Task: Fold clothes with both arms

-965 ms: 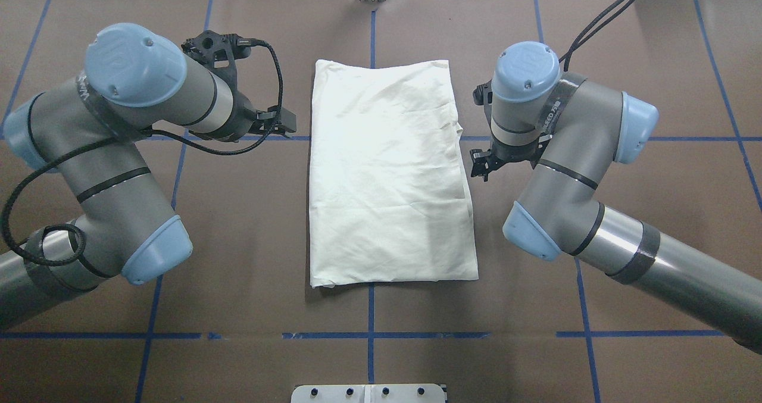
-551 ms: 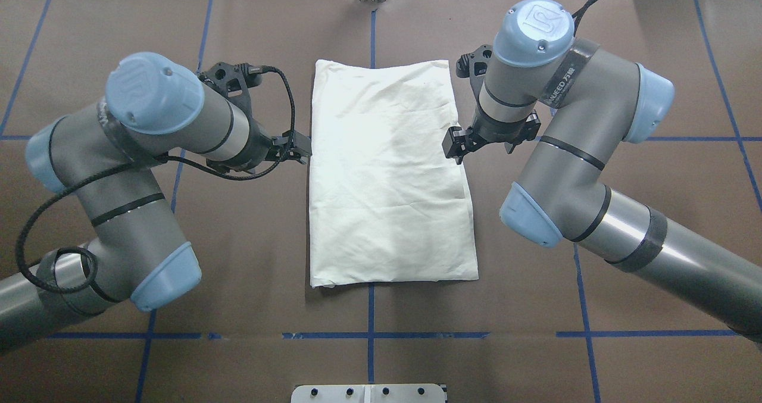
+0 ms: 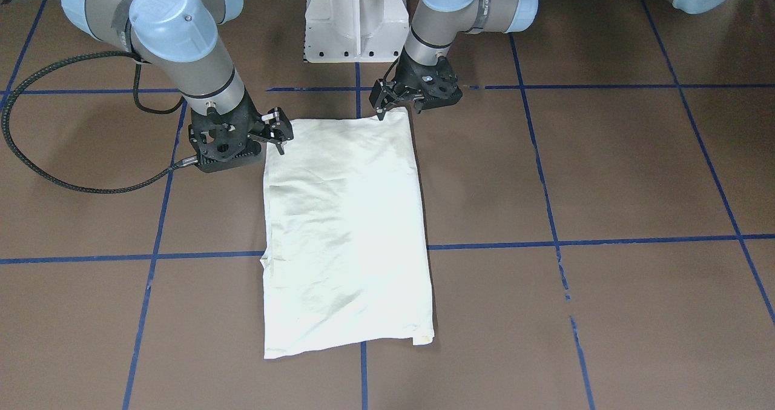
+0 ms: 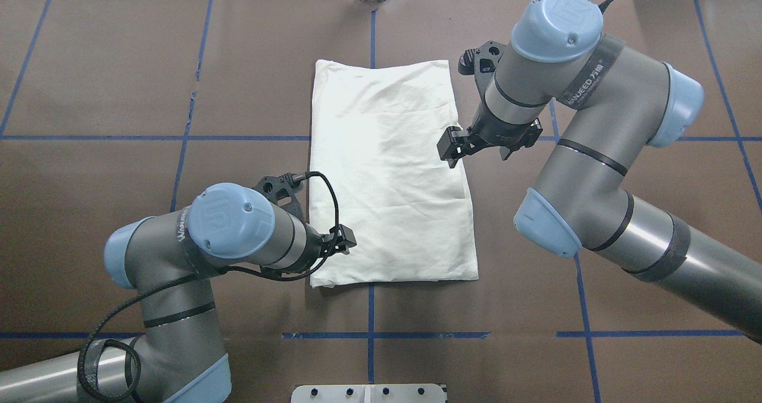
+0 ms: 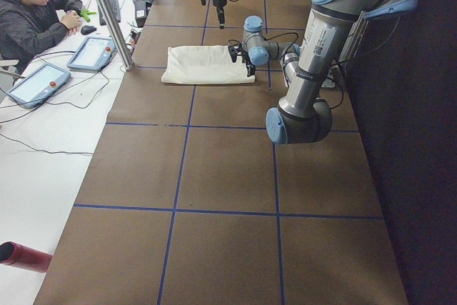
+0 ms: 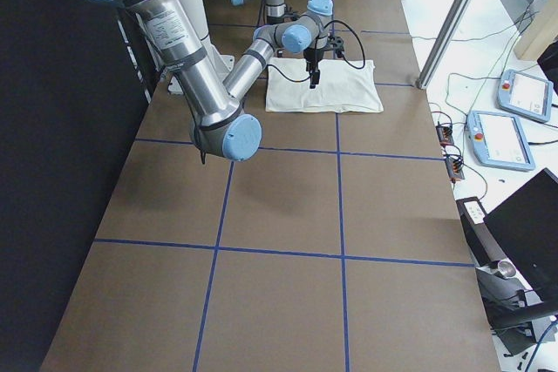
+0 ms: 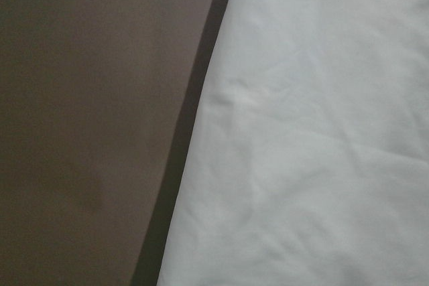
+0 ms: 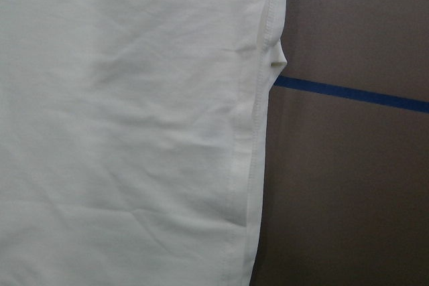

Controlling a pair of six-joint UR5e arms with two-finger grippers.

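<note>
The T-shirt (image 4: 387,171) lies flat in the middle of the worktop (image 4: 250,93), plain cream side up, already narrowed to a long rectangle running away from the robot. The left hand (image 4: 344,240) is close over the near left corner, and the right hand (image 4: 450,147) hovers over the right edge about halfway along. Both look spread and grip nothing. The step in hand seems to be taking hold for an end-over-end fold. To do it well, the hands should probably take matching points on the two long edges, not staggered ones. Each should pinch every layer at the stitched edge rather than only the top one, then both lift level and together so the cloth neither skews nor drags
</note>
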